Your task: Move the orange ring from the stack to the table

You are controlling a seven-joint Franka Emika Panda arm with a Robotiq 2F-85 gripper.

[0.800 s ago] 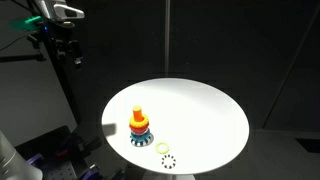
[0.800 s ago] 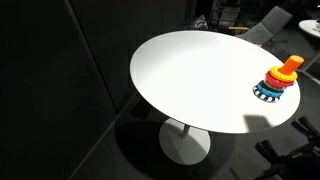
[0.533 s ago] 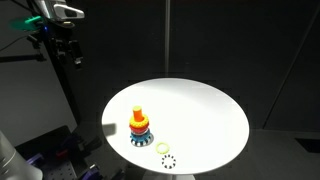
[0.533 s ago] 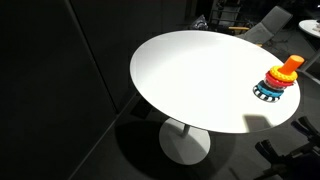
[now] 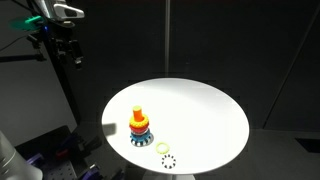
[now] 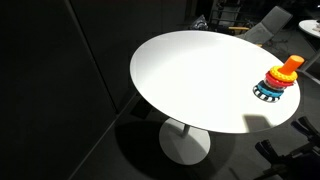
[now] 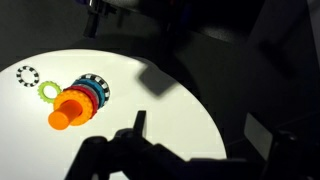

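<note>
ITEM: orange ring [image 5: 139,121] uppermost on stack [image 5: 141,136], 9 o'clock side of bench [image 5: 205,110] | HANDLING (judged): light, rigid, slick plastic; pinch outer rim across its width, lift straight up | END EFFECTOR [image 5: 72,57]: aloft at 10 o'clock, well apart; fully open.

In an exterior view the camera stands well back and looks slightly down on the whole table [image 5: 205,105], with the stack [image 5: 140,127] near the left rim. In an exterior view set higher, the camera looks down more steeply across the table [image 6: 190,80], the stack [image 6: 279,82] at the right rim. The wrist view looks down from nearer (at a slant), and all three views share the white top [image 7: 185,125] and the stack [image 7: 78,100].
</note>
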